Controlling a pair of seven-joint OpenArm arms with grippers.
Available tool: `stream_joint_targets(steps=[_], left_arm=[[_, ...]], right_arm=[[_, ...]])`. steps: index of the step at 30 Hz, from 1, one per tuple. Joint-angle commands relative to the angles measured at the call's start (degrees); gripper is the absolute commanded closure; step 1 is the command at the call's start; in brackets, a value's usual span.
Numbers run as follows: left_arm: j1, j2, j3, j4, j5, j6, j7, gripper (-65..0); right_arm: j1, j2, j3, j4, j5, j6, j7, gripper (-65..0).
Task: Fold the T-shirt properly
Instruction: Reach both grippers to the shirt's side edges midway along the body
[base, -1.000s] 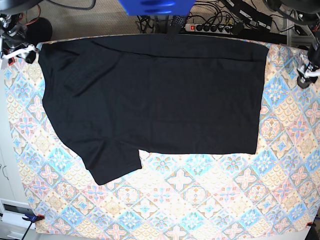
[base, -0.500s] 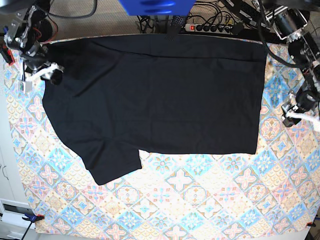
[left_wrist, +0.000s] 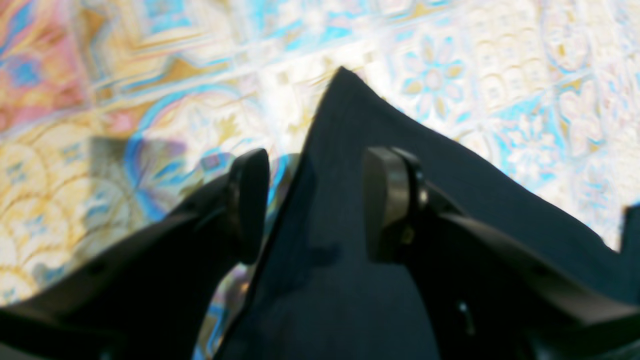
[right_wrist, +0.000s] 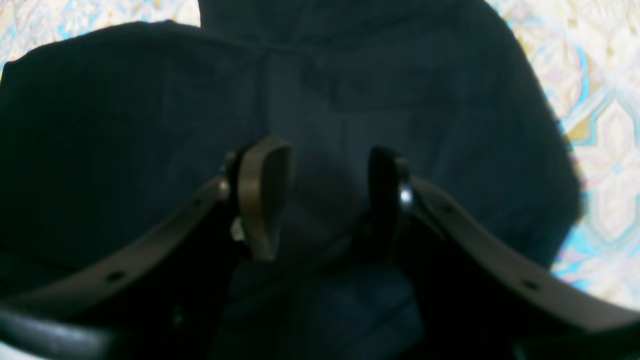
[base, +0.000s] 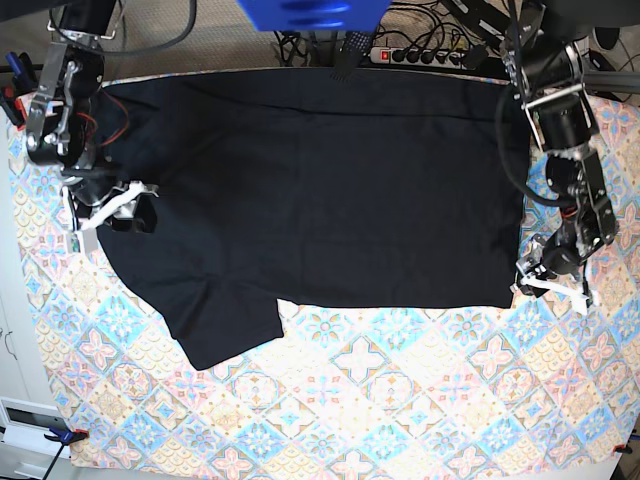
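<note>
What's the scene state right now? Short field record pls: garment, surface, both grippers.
garment: black T-shirt, partly folded, one sleeve sticking out at the near side
surface: patterned tablecloth
left gripper: open, jaws straddling the T-shirt's near hem corner, not closed on it
right gripper: open, over the cloth at the T-shirt's shoulder end
fold progress: far side and its sleeve folded in over the body
background: power strip and cables beyond the left edge

Soft matt black cloth, that T-shirt (base: 330, 190), faintly ribbed up close and barely catching light. Under it, the tablecloth (base: 400, 400) is a smooth printed fabric with a slight sheen. At three o'clock, the left gripper (left_wrist: 312, 205): dark plastic, semi-gloss pads (left_wrist: 382, 200). Right gripper (right_wrist: 325, 197) has the same finish.
</note>
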Motion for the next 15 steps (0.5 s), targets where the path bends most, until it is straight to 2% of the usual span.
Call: stream_joint_targets(steps=[1, 7, 11, 15], left_arm=[[-2.5, -1.0, 1.2, -1.8, -0.1, -0.2, -2.1, -30.6], [-8.3, -1.0, 6.7, -15.2, 0.2, -0.2, -10.3, -30.6], [-10.6, -1.0, 11.2, -21.2, 0.1, -0.1, -14.2, -30.6], [-10.9, -0.9, 12.1, -24.3, 0.1, -0.1, -16.6, -30.6]], right_arm=[[1.0, 0.9, -0.8, 0.8, -0.7, 0.1, 1.0, -27.2], [2.6, 0.8, -5.2, 0.8, -7.6, 0.1, 1.0, -27.2], [2.6, 0.7, -5.2, 0.8, -7.7, 0.1, 1.0, -27.2], [2.6, 0.7, -5.2, 0.7, -7.7, 0.1, 1.0, -27.2]])
